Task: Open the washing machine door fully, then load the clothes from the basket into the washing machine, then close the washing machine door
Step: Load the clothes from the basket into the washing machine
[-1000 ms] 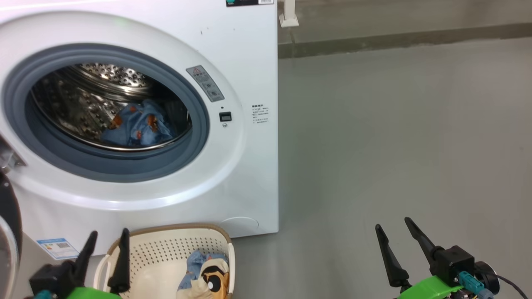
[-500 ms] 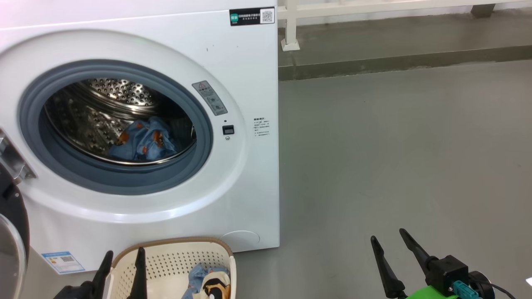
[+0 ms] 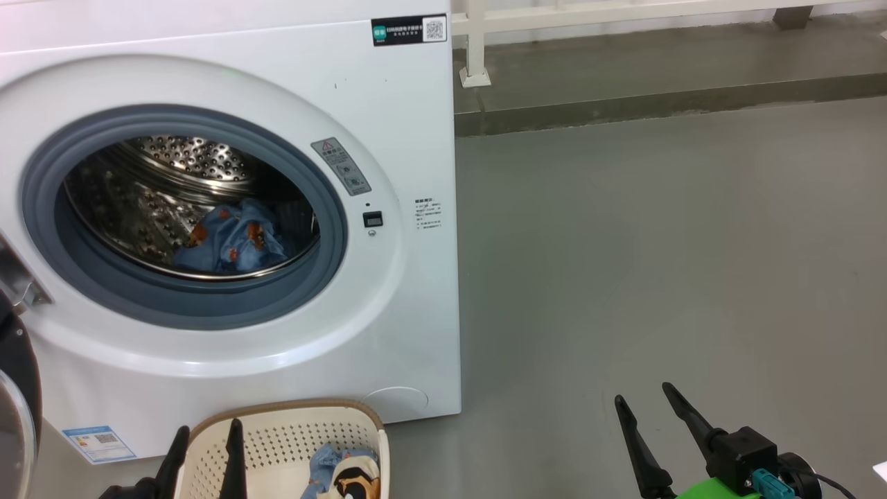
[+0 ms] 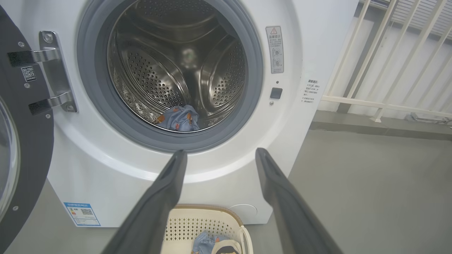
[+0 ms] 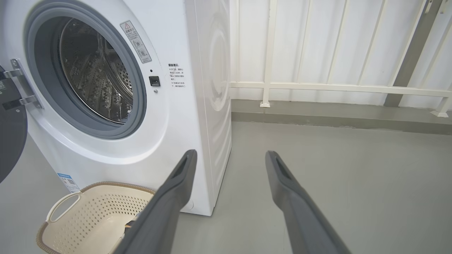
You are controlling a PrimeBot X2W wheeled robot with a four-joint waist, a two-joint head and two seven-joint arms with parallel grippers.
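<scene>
The white washing machine (image 3: 388, 138) stands with its black door (image 3: 14, 388) swung open at the left, hinge side showing (image 4: 24, 141). A light blue printed piece of the clothes (image 3: 232, 239) lies in the steel drum (image 4: 178, 119). The cream basket (image 3: 277, 443) sits on the floor in front, holding blue fabric and the cream and orange cartoon-face piece (image 3: 343, 471). My left gripper (image 3: 208, 443) is open over the basket's left rim, empty (image 4: 220, 153). My right gripper (image 3: 644, 395) is open and empty, over bare floor right of the machine (image 5: 231, 154).
A white railing (image 5: 317, 86) and a raised concrete kerb (image 3: 658, 104) run behind the machine. Grey floor (image 3: 658, 263) spreads to the right. A blue energy sticker (image 3: 99, 443) sits low on the machine's front, beside the basket (image 5: 95, 208).
The head camera has tilted up, sliding the whole picture down and bringing the railing into view. My left gripper sits a little further right against the basket. Both grippers stay open.
</scene>
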